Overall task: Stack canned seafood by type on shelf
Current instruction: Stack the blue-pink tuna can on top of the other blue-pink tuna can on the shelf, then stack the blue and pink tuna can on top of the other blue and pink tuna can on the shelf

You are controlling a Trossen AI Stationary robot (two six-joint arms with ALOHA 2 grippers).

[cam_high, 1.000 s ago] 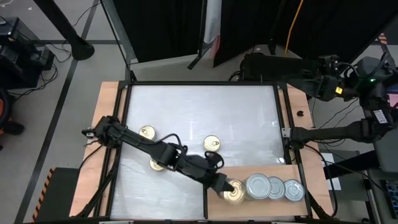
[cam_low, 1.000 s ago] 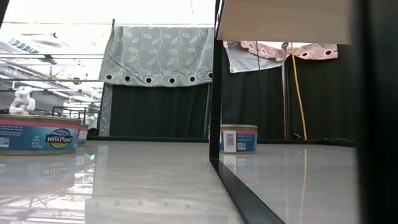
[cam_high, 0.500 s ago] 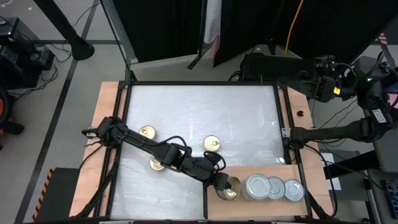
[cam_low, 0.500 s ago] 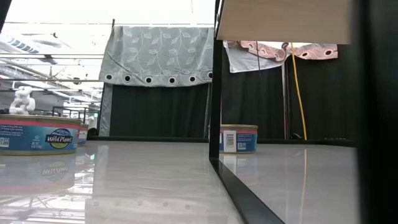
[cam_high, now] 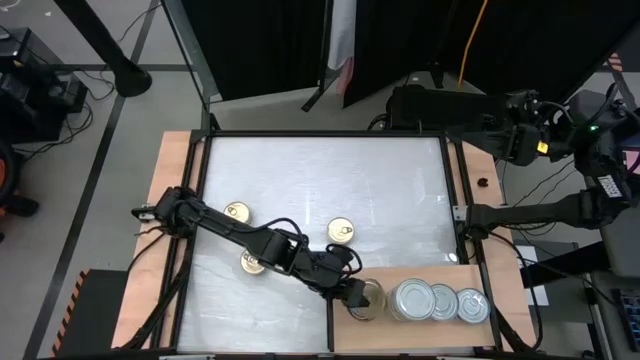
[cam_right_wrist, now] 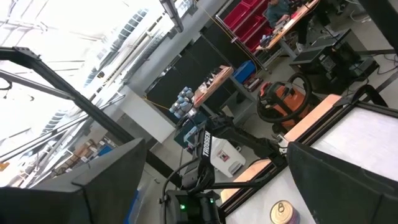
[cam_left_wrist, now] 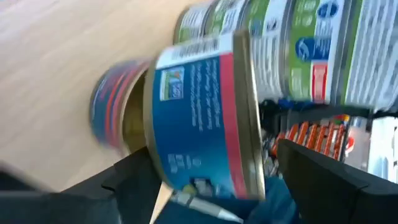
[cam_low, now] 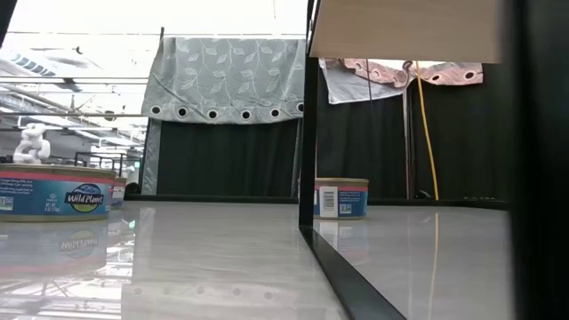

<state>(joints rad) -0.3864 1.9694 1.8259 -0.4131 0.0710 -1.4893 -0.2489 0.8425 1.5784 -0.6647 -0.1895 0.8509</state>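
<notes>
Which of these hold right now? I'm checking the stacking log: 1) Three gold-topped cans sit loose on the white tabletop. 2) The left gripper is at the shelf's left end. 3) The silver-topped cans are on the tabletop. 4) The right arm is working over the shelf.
1) True: three gold-topped cans lie on the white tabletop.
2) True: the left gripper is by a blue-labelled can at the left end of the shelf.
3) False: the silver-topped cans stand in a row on the shelf.
4) False: the right arm waits off the table's far right edge, its gripper open.
</notes>
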